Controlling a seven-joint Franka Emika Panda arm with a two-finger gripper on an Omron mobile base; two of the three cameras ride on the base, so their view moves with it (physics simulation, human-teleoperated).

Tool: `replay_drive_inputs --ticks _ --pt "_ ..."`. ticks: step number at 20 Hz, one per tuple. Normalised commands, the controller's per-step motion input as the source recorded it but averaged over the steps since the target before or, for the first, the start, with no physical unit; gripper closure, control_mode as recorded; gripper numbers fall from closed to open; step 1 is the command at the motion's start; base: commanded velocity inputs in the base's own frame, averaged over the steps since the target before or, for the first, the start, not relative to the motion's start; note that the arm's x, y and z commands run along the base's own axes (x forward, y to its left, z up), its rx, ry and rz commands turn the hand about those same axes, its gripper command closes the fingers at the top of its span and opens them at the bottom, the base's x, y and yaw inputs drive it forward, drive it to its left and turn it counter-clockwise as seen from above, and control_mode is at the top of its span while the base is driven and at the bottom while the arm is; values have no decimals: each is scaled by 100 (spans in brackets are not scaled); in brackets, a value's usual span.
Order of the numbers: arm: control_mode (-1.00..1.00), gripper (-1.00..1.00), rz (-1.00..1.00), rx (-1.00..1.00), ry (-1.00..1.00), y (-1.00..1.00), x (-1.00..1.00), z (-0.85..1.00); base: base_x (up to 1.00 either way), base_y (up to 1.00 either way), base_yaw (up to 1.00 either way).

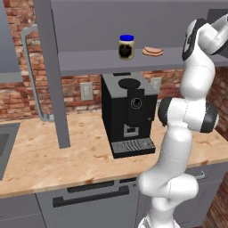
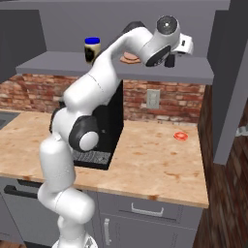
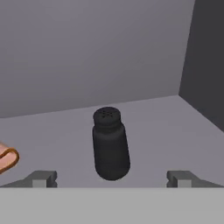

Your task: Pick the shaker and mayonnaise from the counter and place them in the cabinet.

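The black shaker (image 3: 111, 144) stands upright on the grey cabinet shelf (image 3: 162, 122), near the right inner wall. My gripper (image 3: 111, 178) is open, its two fingertips (image 3: 43, 178) wide apart on either side of the shaker's base and touching nothing. In the right base view the gripper (image 2: 170, 60) reaches over the right part of the cabinet shelf (image 2: 58, 63). The mayonnaise (image 1: 126, 46) (image 2: 92, 50), a blue-lidded jar, stands upright farther left on the same shelf (image 1: 89, 60). The counter (image 1: 53, 156) (image 2: 155, 164) lies below.
A pinkish sausage slice (image 1: 152, 51) (image 2: 130, 58) (image 3: 6, 159) lies on the shelf between jar and shaker. A black coffee machine (image 1: 129, 113) stands on the counter under the shelf. The cabinet doors (image 1: 53, 75) (image 2: 232, 82) hang open. A small red ring (image 2: 180, 136) lies on the counter.
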Motion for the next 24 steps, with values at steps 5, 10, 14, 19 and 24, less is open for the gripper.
replay_drive_inputs --ticks 5,10,14,19,24 --pt "-100 -100 4 1 -5 8 -45 -14 0 0 0" --pt "-100 -100 4 0 -6 13 -46 -13 0 0 0" --pt "-100 -100 5 0 -6 15 -52 -12 0 0 0" --pt "-100 -100 6 1 -6 17 -59 -18 0 0 0" --pt "-100 -100 7 1 -4 22 -63 -36 0 0 0"
